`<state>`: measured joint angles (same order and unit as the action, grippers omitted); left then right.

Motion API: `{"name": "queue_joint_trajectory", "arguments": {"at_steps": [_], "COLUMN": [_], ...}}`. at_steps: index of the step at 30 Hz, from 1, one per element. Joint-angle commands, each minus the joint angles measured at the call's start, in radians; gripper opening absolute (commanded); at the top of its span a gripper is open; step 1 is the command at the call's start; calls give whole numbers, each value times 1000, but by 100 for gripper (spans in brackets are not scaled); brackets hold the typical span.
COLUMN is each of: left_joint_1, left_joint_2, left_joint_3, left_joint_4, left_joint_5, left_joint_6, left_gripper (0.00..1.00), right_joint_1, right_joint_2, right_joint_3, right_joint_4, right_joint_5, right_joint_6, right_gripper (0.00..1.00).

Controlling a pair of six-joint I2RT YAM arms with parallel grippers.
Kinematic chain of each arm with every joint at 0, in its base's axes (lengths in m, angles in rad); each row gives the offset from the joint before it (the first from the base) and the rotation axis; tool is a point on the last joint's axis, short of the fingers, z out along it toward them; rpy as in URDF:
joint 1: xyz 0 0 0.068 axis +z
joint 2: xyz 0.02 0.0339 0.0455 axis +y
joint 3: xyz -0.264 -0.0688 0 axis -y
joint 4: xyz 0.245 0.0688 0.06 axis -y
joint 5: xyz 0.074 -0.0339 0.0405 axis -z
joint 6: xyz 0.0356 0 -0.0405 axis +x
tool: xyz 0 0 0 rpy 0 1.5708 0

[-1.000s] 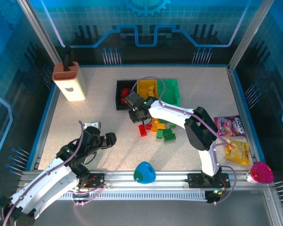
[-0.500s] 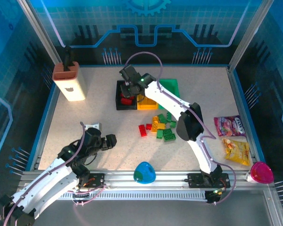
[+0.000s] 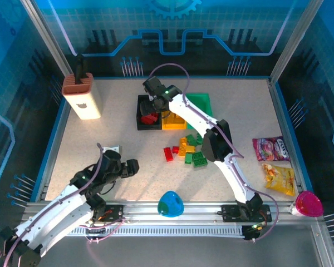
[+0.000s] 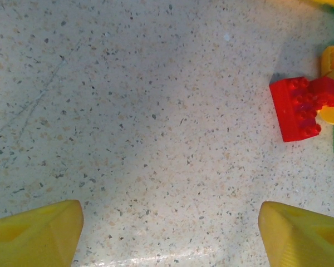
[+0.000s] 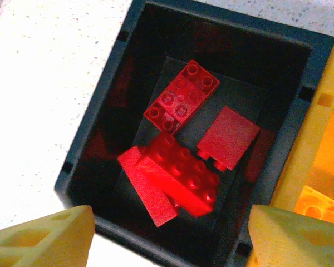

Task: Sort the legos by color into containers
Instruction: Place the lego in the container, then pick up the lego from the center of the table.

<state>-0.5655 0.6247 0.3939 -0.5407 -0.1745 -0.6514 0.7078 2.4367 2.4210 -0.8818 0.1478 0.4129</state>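
The right gripper (image 3: 152,103) hangs over the black rectangular plastic bin (image 3: 140,120) at upper centre, red studded bricks (image 3: 150,118) inside; the yellow plastic bin (image 3: 172,123) and green plastic bin (image 3: 204,103) adjoin rightward; loose mixed-colour bricks (image 3: 189,151) lie mid-frame; the left gripper (image 3: 131,167) sits lower left.

Table (image 3: 111,139): off-white, speckled with grey and tan flecks.
Black bin (image 3: 140,114), yellow bin (image 3: 170,124), green bin (image 3: 205,103): each was recorded in one plain colour.
Bricks in the black bin (image 5: 181,103): all were seen to be red.
Loose bricks (image 3: 189,151): red, yellow and green were noted, mixed.
Knife block (image 3: 83,104): cream body, reddish-brown top.
Snack packets: one magenta (image 3: 271,149), one yellow and orange (image 3: 279,179).
Bowl (image 3: 309,204): pink.
Dome (image 3: 170,204): blue with a green patch.
Left arm (image 3: 61,208), right arm (image 3: 234,172): white, with black joints.
Left gripper (image 4: 171,208), fingers (image 4: 36,233): yellow.
Right gripper (image 5: 171,211), fingers (image 5: 44,239): yellow.
Back wall (image 3: 172,28): blue, marked with a fine grid and lighter blue lines.
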Motion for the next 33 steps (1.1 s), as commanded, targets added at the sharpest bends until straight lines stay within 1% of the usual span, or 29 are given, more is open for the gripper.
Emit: {"name": "queue_joint_trajectory", "arguments": {"at_steps": [1, 8, 11, 15, 21, 24, 30, 33], "left_joint_1": [-21, -66, -100, -132, -165, -172, -179, -185], "left_joint_2": [50, 190, 282, 442, 712, 835, 1043, 1115], "left_joint_3": [57, 105, 141, 218, 395, 467, 597, 641], "left_joint_4": [23, 122, 166, 207, 190, 199, 181, 169], "left_joint_5": [26, 83, 96, 97, 91, 108, 111, 92], "left_joint_6": [36, 44, 44, 45, 68, 68, 65, 62], "left_gripper": [83, 83, 83, 84, 85, 84, 82, 80], "right_joint_1": [23, 26, 24, 15, -7, -18, -27, -36], "right_joint_2": [-207, -538, -653, -788, -985, -1094, -1316, -1402], "right_joint_3": [-90, -518, -692, -901, -1177, -1305, -1594, -1694], "right_joint_4": [63, 260, 319, 373, 403, 404, 445, 445], "right_joint_5": [-5, 7, 12, 38, 98, 132, 152, 164], "right_joint_6": [-23, -9, 7, 39, 101, 138, 260, 301], "right_gripper": [74, 74, 74, 75, 79, 80, 82, 82]}}
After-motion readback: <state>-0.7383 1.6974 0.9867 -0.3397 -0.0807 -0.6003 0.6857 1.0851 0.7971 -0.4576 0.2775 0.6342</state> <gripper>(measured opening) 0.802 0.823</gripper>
